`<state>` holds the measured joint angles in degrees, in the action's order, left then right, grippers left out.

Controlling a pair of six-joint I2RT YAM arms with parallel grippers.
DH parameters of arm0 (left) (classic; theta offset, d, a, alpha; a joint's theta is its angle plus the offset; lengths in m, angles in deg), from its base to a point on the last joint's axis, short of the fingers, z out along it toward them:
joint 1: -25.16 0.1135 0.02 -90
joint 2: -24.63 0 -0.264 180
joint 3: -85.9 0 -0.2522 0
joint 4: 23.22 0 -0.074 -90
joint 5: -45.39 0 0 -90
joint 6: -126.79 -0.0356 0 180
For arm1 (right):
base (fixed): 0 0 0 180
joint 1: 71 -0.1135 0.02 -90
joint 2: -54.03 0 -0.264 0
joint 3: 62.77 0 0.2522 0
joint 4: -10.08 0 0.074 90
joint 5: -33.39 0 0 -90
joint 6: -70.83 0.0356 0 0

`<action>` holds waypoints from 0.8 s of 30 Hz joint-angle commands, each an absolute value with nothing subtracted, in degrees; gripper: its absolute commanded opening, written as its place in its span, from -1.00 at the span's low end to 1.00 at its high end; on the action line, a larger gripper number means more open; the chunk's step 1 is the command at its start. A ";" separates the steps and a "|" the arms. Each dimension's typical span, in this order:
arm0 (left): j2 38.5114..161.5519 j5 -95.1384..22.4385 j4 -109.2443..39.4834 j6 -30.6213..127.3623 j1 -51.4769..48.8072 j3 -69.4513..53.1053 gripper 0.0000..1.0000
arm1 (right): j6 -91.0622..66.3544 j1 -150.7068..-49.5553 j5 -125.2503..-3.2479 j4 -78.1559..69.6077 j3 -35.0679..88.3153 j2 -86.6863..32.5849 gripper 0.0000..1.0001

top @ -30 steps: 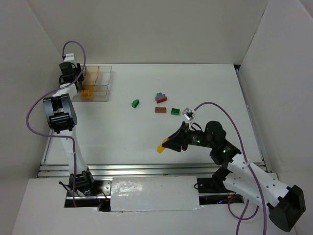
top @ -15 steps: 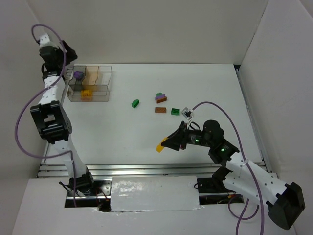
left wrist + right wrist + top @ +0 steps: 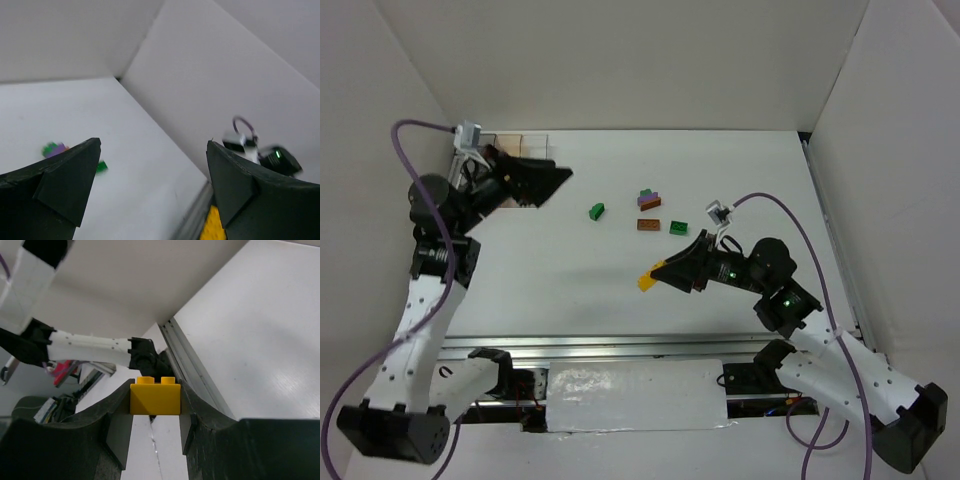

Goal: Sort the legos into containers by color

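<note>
Nearest the arm bases, a yellow lego (image 3: pixel 155 399) is held by the right gripper (image 3: pixel 656 276). The gripper's fingers are closed almost all the way and pressed on the brick's two flat sides. The two bumps are left showing on top. The brick seems to be lifted a little off the bench (image 3: pixel 750 170), though how high cannot be told. A lego like this is likely to be very light, hard and smooth. It will not be hurt by a squeeze, but it could slip or turn if it is pinched near a corner. It is best held in the middle of its flat sides, as is done here. Farther out, more legos are left loose on the bench, past the right gripper's tips. There is a brown lego (image 3: pixel 648 224) with a green lego (image 3: pixel 678 227) just beside it. Behind them is a small pile of purple, green and orange legos (image 3: pixel 649 199), and another green lego (image 3: pixel 597 211) lies off to the left. Farthest away, at the back left, the left gripper (image 3: pixel 152 170) is opened as wide as it goes, and nothing is held in it. The tray (image 3: pixel 510 142) is mostly hidden behind it in the top view, so what is in the cells cannot be told. The yellow lego is well apart from the tray, with a lot of bench to be crossed first.
</note>
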<state>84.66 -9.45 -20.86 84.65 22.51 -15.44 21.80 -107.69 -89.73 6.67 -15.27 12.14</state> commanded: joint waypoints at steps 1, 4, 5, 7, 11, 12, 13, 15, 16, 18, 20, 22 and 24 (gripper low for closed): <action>73.01 -1.48 -29.26 81.60 18.33 -22.05 0.99 | 25.39 -107.39 -91.92 11.87 -13.50 14.56 -1.00; 67.36 5.29 -27.14 86.27 14.63 -28.04 0.97 | 27.76 -108.00 -94.39 15.38 -13.50 15.36 -1.00; 66.47 6.96 -27.31 86.88 11.57 -29.53 0.95 | 28.37 -108.09 -94.40 17.05 -13.68 15.71 -1.00; 63.32 6.90 -29.16 86.19 7.53 -30.85 0.94 | 29.87 -108.27 -94.14 18.02 -13.59 15.89 -1.00; 63.12 5.49 -30.65 84.61 1.62 -33.14 0.85 | 33.56 -109.23 -97.99 24.86 -12.71 12.47 -1.00; 63.82 4.36 -31.35 84.08 0.13 -33.14 0.84 | 33.65 -110.54 -98.27 25.23 -12.19 11.59 -1.00; 65.22 2.95 -32.23 82.51 -3.28 -32.71 0.83 | 33.22 -111.34 -98.36 24.89 -10.27 10.36 -1.00; 66.72 -1.25 -34.60 79.96 -6.63 -31.74 0.84 | 30.60 -113.79 -97.75 22.52 -7.11 7.19 -1.00; 68.12 -2.32 -36.61 78.29 -9.09 -30.61 0.83 | 29.62 -114.33 -97.39 21.64 -6.13 6.31 -1.00; 69.79 -3.47 -36.81 77.75 -11.12 -30.07 0.82 | 27.08 -115.03 -95.38 17.87 -4.11 5.08 -1.00; 70.68 -4.88 -38.46 77.05 -13.50 -29.37 0.81 | 26.19 -115.04 -95.10 16.89 -3.66 4.37 -1.00; 72.17 -6.89 -40.58 76.00 -14.91 -28.84 0.77 | 26.10 -115.21 -96.07 16.89 -2.96 3.67 -1.00; 73.40 -6.82 -40.07 76.42 -15.18 -29.36 0.66 | 25.22 -115.91 -96.34 16.98 -2.52 3.32 -1.00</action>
